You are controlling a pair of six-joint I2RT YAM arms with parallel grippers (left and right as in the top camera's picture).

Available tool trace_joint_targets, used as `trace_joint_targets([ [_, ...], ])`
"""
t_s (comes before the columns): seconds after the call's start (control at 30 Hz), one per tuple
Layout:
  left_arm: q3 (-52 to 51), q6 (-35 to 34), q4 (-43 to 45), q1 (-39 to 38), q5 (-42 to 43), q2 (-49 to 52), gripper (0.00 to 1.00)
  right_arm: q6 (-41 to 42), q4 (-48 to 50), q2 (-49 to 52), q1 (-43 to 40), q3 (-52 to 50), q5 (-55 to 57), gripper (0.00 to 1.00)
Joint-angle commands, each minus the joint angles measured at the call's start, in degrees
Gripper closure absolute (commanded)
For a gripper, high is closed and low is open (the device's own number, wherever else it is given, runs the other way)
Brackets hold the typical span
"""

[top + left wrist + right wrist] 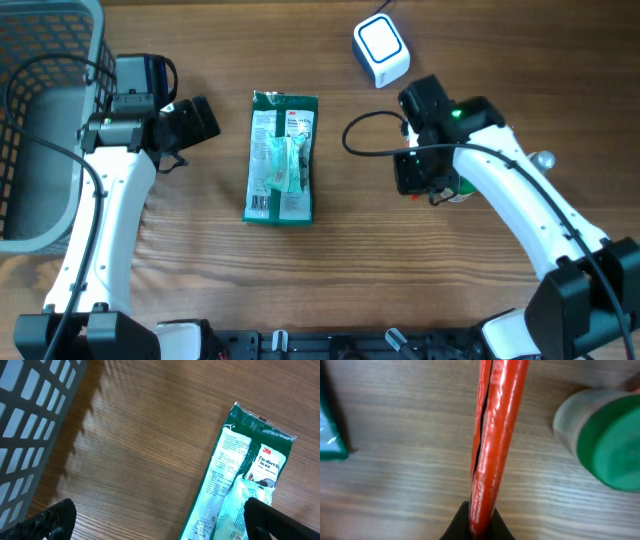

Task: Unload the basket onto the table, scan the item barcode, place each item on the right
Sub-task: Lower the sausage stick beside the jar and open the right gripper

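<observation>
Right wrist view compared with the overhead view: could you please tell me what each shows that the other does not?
Only the right wrist view clearly shows the thin red item clamped in the shut right gripper, and a green-lidded jar beside it. From above, the arm hides nearly all of both. Only the overhead view shows the basket, the white scanner and the open left gripper. Both show the green packet and the wooden table.
</observation>
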Motion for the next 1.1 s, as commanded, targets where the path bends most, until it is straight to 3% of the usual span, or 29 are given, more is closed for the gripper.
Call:
trace_joint_targets([
  [0.0,-0.3,0.7,0.1,0.3,-0.7,0.4,0.0,2.1,4.5,0.3,-0.1,-3.5,0.6,0.96],
  [0.8,-0.3,0.7,0.1,0.3,-0.7,0.4,0.0,2.1,6.9,0.4,-0.1,-4.4,1.5,0.95],
  [1.07,-0.3,0.7,0.1,0.3,-0.7,0.4,0.0,2.0,7.4,0.4,-0.1,-4.4,-2.8,0.95],
])
